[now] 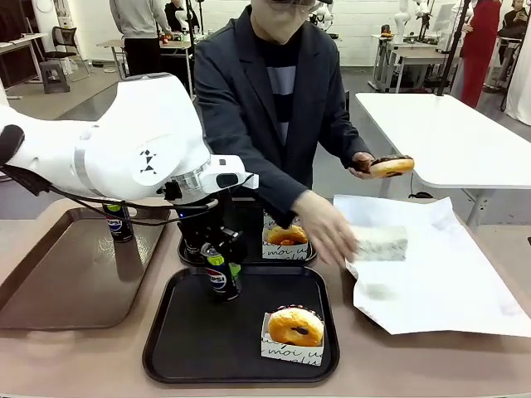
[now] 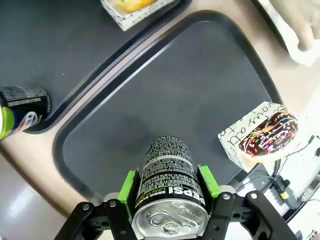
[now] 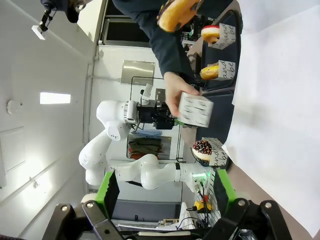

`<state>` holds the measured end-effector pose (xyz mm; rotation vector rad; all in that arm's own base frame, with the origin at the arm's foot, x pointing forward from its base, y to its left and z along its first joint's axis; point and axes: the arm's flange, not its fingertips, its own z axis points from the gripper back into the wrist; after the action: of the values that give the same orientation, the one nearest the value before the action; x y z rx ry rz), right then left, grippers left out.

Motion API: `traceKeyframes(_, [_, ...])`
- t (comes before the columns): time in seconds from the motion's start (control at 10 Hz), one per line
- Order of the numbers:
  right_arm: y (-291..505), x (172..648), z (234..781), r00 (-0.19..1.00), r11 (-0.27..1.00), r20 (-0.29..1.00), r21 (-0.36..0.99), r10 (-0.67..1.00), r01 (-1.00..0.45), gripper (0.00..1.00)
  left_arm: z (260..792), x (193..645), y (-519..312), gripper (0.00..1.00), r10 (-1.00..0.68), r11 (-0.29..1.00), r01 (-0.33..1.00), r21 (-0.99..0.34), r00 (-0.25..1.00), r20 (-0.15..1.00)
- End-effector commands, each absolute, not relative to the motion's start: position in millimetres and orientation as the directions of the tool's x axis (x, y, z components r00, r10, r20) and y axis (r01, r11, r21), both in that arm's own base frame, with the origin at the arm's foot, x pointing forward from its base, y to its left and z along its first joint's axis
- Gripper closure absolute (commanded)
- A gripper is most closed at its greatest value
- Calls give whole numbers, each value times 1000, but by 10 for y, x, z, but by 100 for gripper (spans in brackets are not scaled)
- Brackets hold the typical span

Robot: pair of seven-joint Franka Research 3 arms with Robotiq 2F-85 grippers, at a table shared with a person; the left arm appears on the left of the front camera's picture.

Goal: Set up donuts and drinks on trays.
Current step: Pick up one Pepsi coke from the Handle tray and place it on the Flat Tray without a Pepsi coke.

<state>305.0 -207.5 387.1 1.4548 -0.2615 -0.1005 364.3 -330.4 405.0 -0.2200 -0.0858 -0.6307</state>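
My left gripper (image 1: pixel 217 264) (image 2: pixel 170 192) is shut on a black Pepsi can (image 1: pixel 221 279) (image 2: pixel 171 185), its green pads (image 2: pixel 131 186) on both sides. The can is at the back left of the near black tray (image 1: pixel 207 340) (image 2: pixel 200 85); I cannot tell whether it touches the tray. A chocolate-iced donut (image 1: pixel 295 326) (image 2: pixel 268 132) in a white sleeve sits at that tray's front right. On the far tray (image 1: pixel 249 217) (image 2: pixel 55 35) is another sleeved donut (image 1: pixel 286 235) (image 2: pixel 131 5). A second can (image 1: pixel 119 220) (image 2: pixel 21 108) stands on the brown tray. My right gripper (image 3: pixel 166 189) is open and holds nothing.
The person across the table holds a chocolate-iced donut (image 1: pixel 390 166) (image 3: pixel 176 13) in one hand and a white paper sleeve (image 1: pixel 377 243) (image 3: pixel 196 110) in the other. A large white paper sheet (image 1: pixel 440 282) covers the table's right. The brown tray (image 1: pixel 66 274) lies at the left.
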Motion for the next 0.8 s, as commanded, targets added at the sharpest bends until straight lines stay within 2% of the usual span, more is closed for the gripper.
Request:
traceKeyframes(0.0, [-2079, 3045, 3870, 965, 108, 130, 988, -228, -108, 0, 4145, 3565, -3282, 41, -592, 787, 596, -163, 802, 76])
traceKeyframes(0.1, [-2079, 3045, 3870, 965, 108, 130, 988, -228, -108, 0, 4546, 3163, -3074, 41, -653, 746, 648, -156, 757, 18])
traceKeyframes(0.2, [-2079, 3045, 3870, 965, 108, 130, 988, -228, -108, 0, 4923, 2613, -2827, 41, -710, 675, 717, -172, 695, 113])
traceKeyframes(0.3, [-2079, 3045, 3870, 965, 108, 130, 988, -228, -108, 0, 5068, 2225, -2655, 41, -696, 683, 719, -128, 694, 187])
traceKeyframes(0.4, [-2079, 3045, 3870, 965, 108, 130, 988, -228, -108, 0, 5051, 2090, -2611, 41, -689, 697, 711, -93, 700, 187])
traceKeyframes(0.7, [-2079, 3045, 3870, 965, 108, 130, 988, -228, -108, 0, 5052, 2049, -2619, 41, -673, 719, 693, -59, 715, 191])
